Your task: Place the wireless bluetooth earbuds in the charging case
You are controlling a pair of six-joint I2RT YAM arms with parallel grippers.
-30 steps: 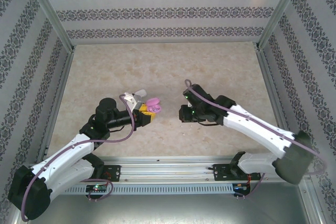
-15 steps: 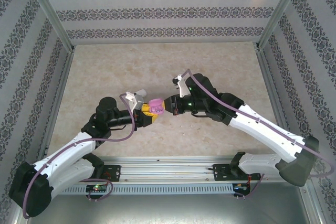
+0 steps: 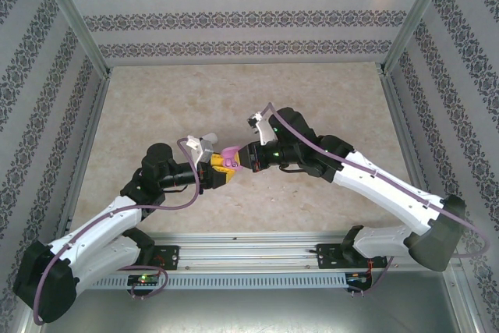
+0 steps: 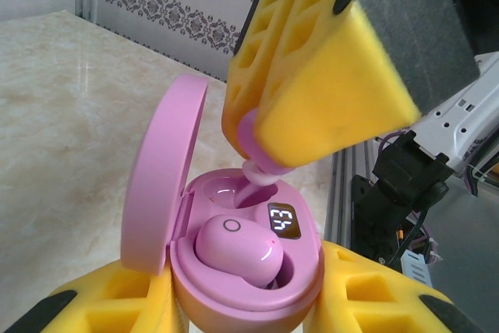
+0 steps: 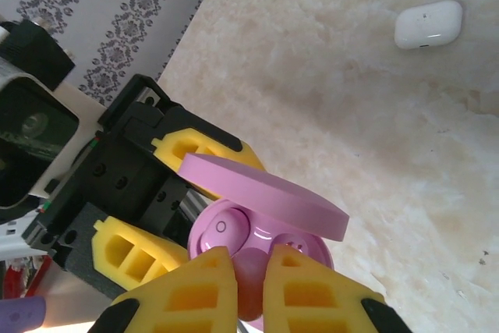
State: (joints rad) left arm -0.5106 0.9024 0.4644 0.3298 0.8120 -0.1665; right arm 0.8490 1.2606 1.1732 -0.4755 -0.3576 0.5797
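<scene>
Two arms meet mid-table over one open case, with two lilac earbuds counted: one seated, one pinched above it.

The left gripper (image 3: 219, 168) clamps the lilac charging case (image 4: 234, 290) between its yellow fingers, with the lid (image 4: 160, 185) standing up on the left. The seated earbud (image 4: 234, 249) lies in the near socket beside a lit display reading 43. The second earbud (image 4: 253, 144) is squeezed between the right gripper's (image 3: 248, 157) yellow fingers, its stem at the mouth of the far socket. One white case (image 5: 427, 24) lies shut on the marbled tabletop (image 3: 312, 99), well apart. A second ago the right gripper hung well to the right of the lilac case; half a second ago it had reached the case, and now it is a little further in over the case.
</scene>
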